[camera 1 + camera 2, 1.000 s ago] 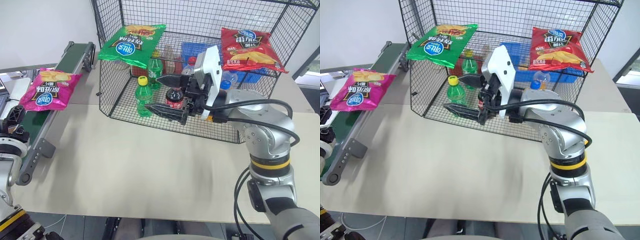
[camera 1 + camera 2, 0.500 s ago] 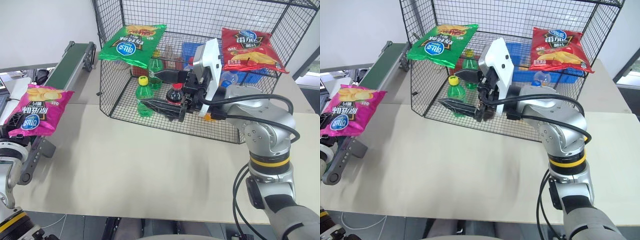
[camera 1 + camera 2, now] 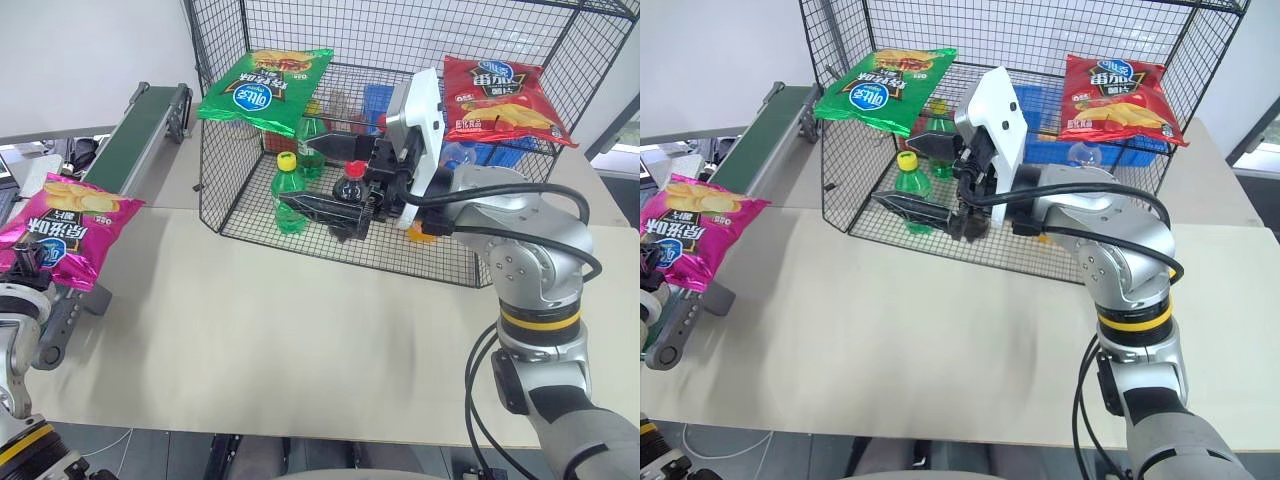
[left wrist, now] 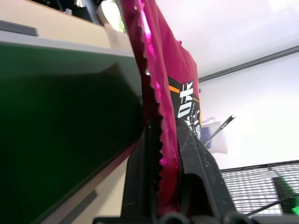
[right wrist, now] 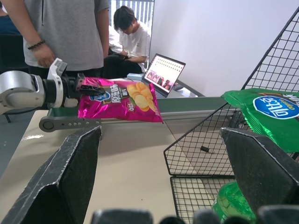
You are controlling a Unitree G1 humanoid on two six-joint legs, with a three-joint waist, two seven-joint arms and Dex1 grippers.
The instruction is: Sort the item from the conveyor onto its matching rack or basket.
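The magenta-pink chip bag carries a blue oval logo with white lettering, white Chinese characters along its length and pictured yellow chips at its upper end; the large characters read 原滋味. It hangs at the near end of the conveyor, above the belt, tilted with its chip end up. The left hand is clamped on the bag's crimped lower edge, its two black fingers pressed flat against either face of the foil, the green belt lying below them.

The right hand reaches level toward the conveyor in front of the black wire rack, well apart from the pink bag. Its fingers are spread wide with nothing between them.

A green chip bag with the same blue oval logo hangs on the rack's conveyor-side corner, and a red chip bag with that logo hangs on the far side of the rack from the conveyor. Green bottles, a dark cola bottle and a blue crate stand inside the rack.
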